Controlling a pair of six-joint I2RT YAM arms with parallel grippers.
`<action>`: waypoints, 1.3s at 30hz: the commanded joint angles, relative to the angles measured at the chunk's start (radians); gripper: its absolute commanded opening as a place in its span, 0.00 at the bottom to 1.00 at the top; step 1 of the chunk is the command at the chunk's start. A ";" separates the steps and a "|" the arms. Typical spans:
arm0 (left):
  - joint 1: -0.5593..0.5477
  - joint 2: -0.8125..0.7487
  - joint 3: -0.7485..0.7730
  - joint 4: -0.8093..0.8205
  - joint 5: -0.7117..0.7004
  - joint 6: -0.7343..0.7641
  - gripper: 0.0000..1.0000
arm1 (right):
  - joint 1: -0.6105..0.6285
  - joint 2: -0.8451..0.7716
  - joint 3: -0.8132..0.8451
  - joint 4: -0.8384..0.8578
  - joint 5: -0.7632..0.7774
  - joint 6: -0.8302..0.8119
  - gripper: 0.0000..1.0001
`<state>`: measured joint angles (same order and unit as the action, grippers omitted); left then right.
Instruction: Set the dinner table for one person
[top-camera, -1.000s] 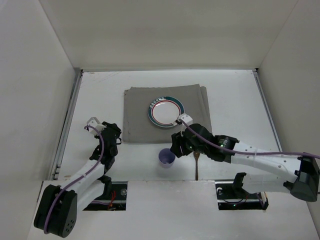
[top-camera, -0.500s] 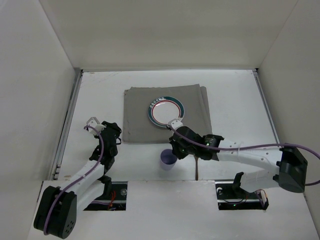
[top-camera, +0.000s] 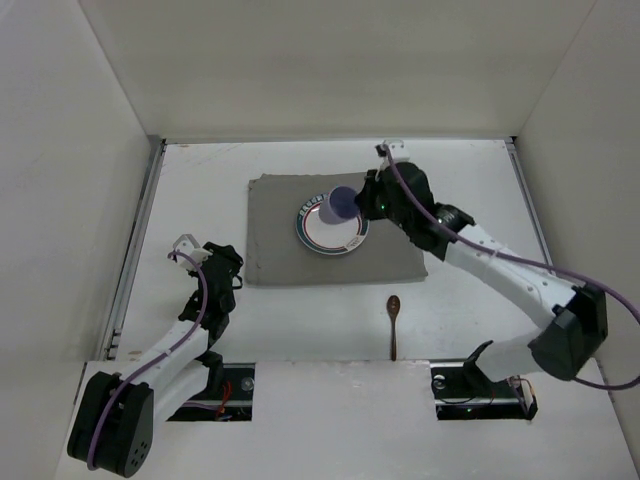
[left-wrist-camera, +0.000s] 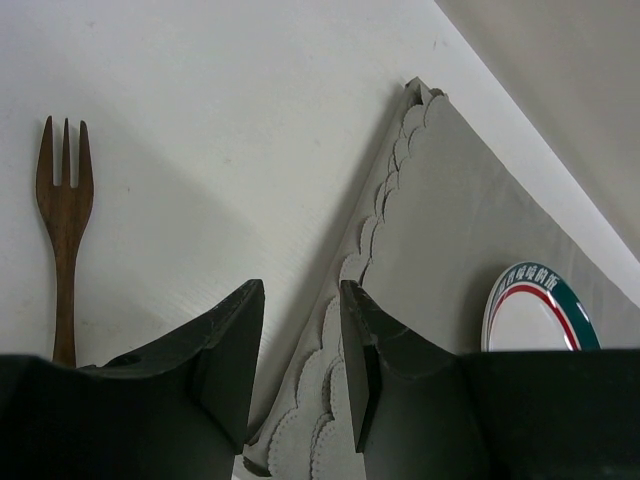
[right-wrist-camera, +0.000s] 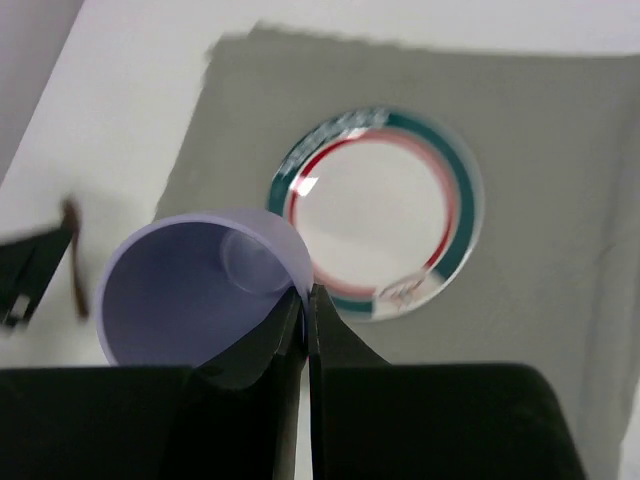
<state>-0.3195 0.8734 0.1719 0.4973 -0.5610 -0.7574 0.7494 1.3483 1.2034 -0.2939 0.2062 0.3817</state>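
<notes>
A lilac cup (top-camera: 340, 205) hangs above the green-and-red rimmed plate (top-camera: 332, 228), which lies on the grey mat (top-camera: 285, 255) on the white dinner table (top-camera: 480, 190). My right gripper (top-camera: 362, 207) is shut on the cup's rim; the wrist view shows the cup (right-wrist-camera: 195, 290) pinched at its wall by the gripper (right-wrist-camera: 307, 300), over the plate (right-wrist-camera: 375, 210). My left gripper (top-camera: 232, 275) sits low at the mat's left edge. In its wrist view the jaws (left-wrist-camera: 300, 360) stand apart over the mat's scalloped edge (left-wrist-camera: 345, 300), holding nothing. A wooden fork (left-wrist-camera: 62, 210) lies to their left.
A wooden spoon (top-camera: 394, 322) lies on the table in front of the mat, near the front edge. White walls enclose the table on three sides, with metal rails (top-camera: 140, 240) along its left and right.
My right gripper closed on the cup near the table's front edge, lifted it and carried it back over the plate. The spoon is now uncovered. The left arm has not moved.
</notes>
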 joint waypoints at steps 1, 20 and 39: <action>-0.002 -0.007 -0.002 0.034 -0.008 0.003 0.34 | -0.118 0.133 0.099 0.070 0.058 -0.020 0.08; -0.010 0.006 0.000 0.038 -0.007 0.000 0.34 | -0.416 0.577 0.435 -0.079 0.130 -0.083 0.09; -0.008 0.015 0.000 0.040 -0.007 -0.003 0.35 | -0.428 0.545 0.453 -0.083 0.133 -0.083 0.57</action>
<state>-0.3252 0.8890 0.1715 0.4976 -0.5606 -0.7586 0.3176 1.9747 1.6375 -0.3962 0.3225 0.3069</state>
